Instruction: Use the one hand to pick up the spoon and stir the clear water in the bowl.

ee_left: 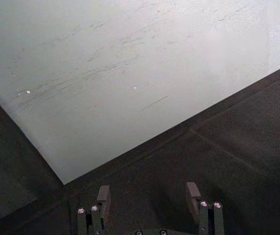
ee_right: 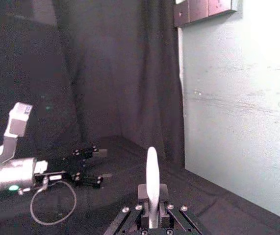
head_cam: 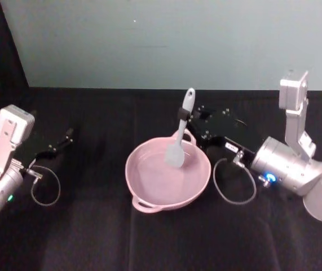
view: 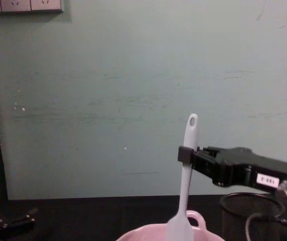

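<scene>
Clamped tight on the slim handle, the jaws of the right gripper (view: 185, 154) pinch the spoon (view: 186, 181) on its upper part, just below the oval hole at its tip. Nearest the robot on the black tablecloth (head_cam: 93, 237) sits the pale pink bowl (head_cam: 149, 200), one small loop handle on its near rim and another at the far rim. The spoon's wide flat head hangs down inside the bowl, toward the far side; whether it touches the water cannot be told. Its long axis is close to upright, head down and holed tip up, the tip leaning slightly toward the robot's right in the chest view. The right gripper reaches in from the right, lying about level above the bowl's far rim, its white label showing on the black body. Just beyond, under that gripper, stands a black wire-mesh cup (view: 244, 211). Well apart at the table's left, the left gripper (ee_left: 148, 196) is parked low over the cloth, its fingers (ee_left: 104, 193) spread wide and holding nothing. A pale green wall (view: 108, 100) stands behind.
</scene>
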